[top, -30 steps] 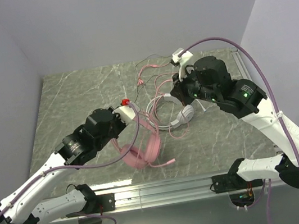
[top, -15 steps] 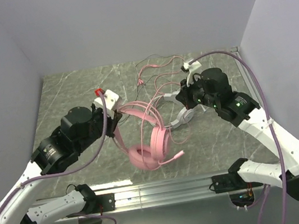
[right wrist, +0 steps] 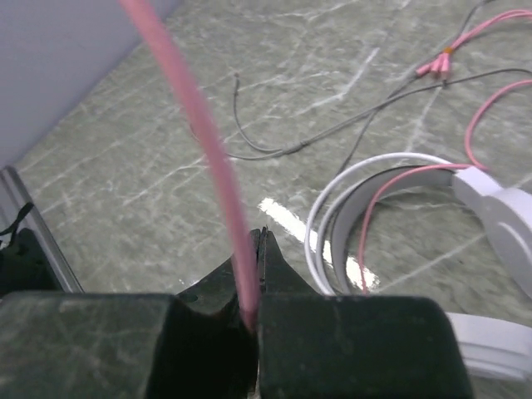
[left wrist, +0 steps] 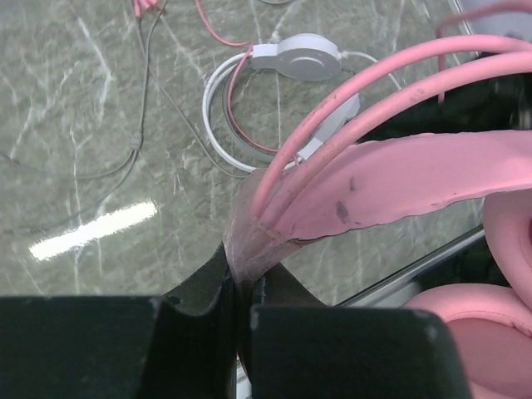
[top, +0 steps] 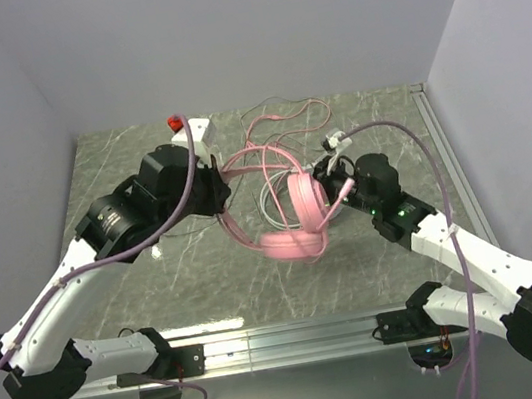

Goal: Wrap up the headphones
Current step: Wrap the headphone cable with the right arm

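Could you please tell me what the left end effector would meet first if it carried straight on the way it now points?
Probably the white headset lying on the table, just beyond the pink headset whose band the left end effector grips; depth is hard to judge.

Glossy marbled table [top: 208, 280], scuffed pink headphones [left wrist: 416, 179]

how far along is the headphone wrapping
Nothing looks wrapped yet. In hand: the left gripper is clamped on the pink headset at its headband, and the right gripper pinches its pink cable, which trails in loose loops. Left to do: wind that cable, then deal with the white headset, lying on the table.
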Tool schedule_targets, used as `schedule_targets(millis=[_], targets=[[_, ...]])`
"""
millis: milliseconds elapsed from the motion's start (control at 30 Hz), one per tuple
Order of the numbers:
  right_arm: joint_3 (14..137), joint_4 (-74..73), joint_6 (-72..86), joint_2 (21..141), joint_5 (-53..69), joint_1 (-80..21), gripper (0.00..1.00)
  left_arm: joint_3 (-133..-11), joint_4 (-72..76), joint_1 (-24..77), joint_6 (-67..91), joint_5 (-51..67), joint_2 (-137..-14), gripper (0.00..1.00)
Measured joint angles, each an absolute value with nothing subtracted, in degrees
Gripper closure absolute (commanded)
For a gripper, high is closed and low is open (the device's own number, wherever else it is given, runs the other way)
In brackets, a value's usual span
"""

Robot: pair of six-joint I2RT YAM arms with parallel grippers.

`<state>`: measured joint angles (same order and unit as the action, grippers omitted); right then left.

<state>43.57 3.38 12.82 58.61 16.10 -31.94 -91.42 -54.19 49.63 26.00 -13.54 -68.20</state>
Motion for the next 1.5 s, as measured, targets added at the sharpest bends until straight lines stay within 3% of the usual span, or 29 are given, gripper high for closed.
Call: schedule_targets(millis=[300, 700, 933, 1067, 1500], targets=[[32.1, 24.5, 16.5, 58.2, 22.0, -31.9, 0.96, -96.2, -55.1, 39.9, 35.6, -11.5, -69.8, 1.0], [28.6, 47.6, 18.8, 66.8, 26.6, -32.7, 0.9, -102.6, -55.7, 39.8, 38.4, -6.3, -74.0, 1.0], [28.5, 52.6, 19.1, 70.4, 26.3, -35.9, 0.92, -101.2, -53.3, 39.8, 41.5, -5.0, -73.7, 1.0], [28.5, 54.6, 19.3, 71.3, 26.2, -37.1, 1.0, -98.5, -50.1, 39.8, 44.1, -3.7, -73.2, 1.0], [28.5, 54.4, 19.1, 73.2, 24.1, -42.8, 1.0, -94.8, -41.7, 39.7, 51.2, -9.8, -71.7, 1.0]])
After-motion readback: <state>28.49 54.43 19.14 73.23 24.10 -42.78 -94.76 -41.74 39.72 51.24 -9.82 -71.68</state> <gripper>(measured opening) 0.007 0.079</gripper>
